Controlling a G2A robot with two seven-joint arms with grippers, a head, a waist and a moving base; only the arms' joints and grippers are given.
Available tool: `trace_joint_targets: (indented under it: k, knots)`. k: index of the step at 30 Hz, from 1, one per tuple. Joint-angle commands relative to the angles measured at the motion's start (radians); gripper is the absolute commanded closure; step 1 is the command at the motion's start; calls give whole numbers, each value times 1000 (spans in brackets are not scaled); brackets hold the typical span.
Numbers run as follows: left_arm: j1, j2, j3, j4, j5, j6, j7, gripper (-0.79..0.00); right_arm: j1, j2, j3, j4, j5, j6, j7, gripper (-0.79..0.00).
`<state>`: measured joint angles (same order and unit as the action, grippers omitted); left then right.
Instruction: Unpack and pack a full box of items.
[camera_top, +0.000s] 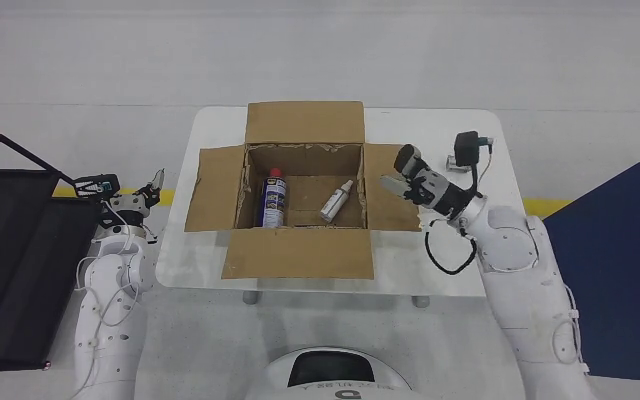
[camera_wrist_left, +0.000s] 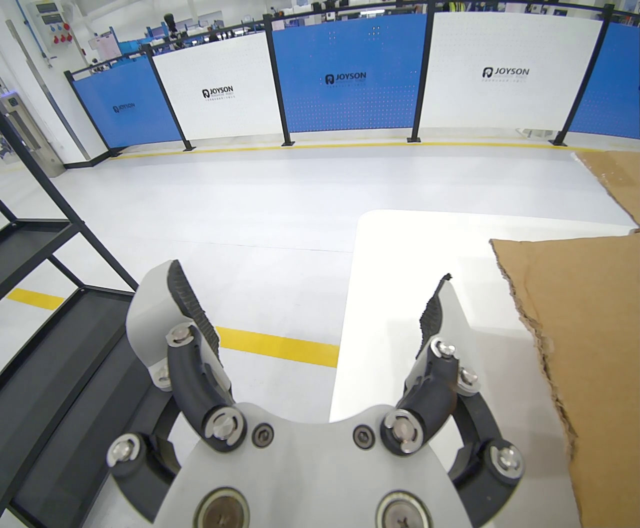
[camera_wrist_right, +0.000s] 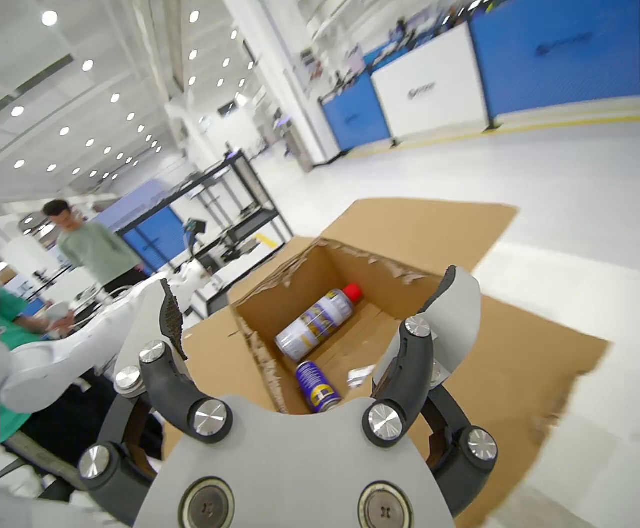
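An open cardboard box (camera_top: 305, 190) stands mid-table with all its flaps folded out. Inside it lie a spray can with a red cap (camera_top: 272, 197) along one wall and a small white bottle (camera_top: 335, 201) beside it. The right wrist view looks into the box (camera_wrist_right: 450, 360) and shows the red-capped can (camera_wrist_right: 317, 322) with a blue can (camera_wrist_right: 317, 387) next to it. My right gripper (camera_top: 395, 172) (camera_wrist_right: 309, 280) hovers open and empty over the box's right flap. My left gripper (camera_top: 155, 186) (camera_wrist_left: 310, 272) is open and empty, just off the table's left edge.
A black camera with a cable (camera_top: 468, 148) is mounted on my right arm, right of the box. A black rack (camera_top: 30, 260) stands on the floor to the left, close to the left arm. The box's left flap (camera_wrist_left: 575, 325) lies near my left gripper.
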<state>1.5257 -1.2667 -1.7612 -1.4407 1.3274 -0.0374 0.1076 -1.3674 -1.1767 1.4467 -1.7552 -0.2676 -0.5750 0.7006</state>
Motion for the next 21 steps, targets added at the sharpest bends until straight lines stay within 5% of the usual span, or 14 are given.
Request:
trace_joint_targets:
  k: [1, 4, 9, 21]
  knots:
    - [0, 0, 0, 0, 0, 0, 0, -785, 76, 2, -39, 13, 90, 102, 186, -785]
    - [0, 0, 0, 0, 0, 0, 0, -785, 208, -3, -121, 78, 121, 284, 313, -785]
    - [0, 0, 0, 0, 0, 0, 0, -785, 328, -28, -248, 145, 179, 536, 299, -785]
    - [0, 0, 0, 0, 0, 0, 0, -785, 331, -29, -252, 144, 188, 544, 297, -785]
